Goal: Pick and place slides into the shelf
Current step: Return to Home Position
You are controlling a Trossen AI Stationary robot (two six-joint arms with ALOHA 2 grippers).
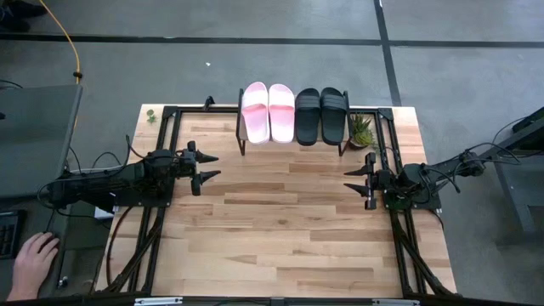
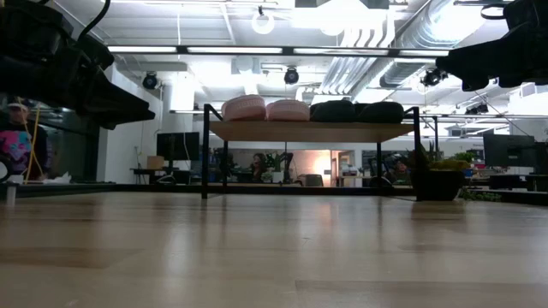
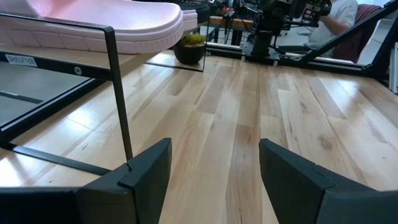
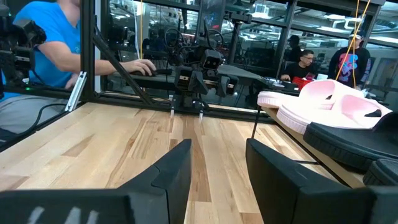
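Note:
The two light pink slides [image 1: 269, 111] and the two black slides [image 1: 321, 115] lie side by side, soles down, on the shelf [image 1: 293, 144] at the table's far edge. They also show on the shelf in the low view [image 2: 266, 109]. My left gripper [image 1: 212, 167] is open and empty at the table's left side, pointing right. My right gripper [image 1: 350, 186] is open and empty at the table's right side, pointing left. A pink slide shows in the left wrist view [image 3: 112, 25]; pink and black slides show in the right wrist view [image 4: 323, 102].
A small potted plant [image 1: 362, 131] stands just right of the shelf. A person's hand [image 1: 32, 259] rests off the table at the near left; people sit beyond the table [image 4: 43, 56]. Bare wooden tabletop [image 1: 280, 229] lies between and in front of the arms.

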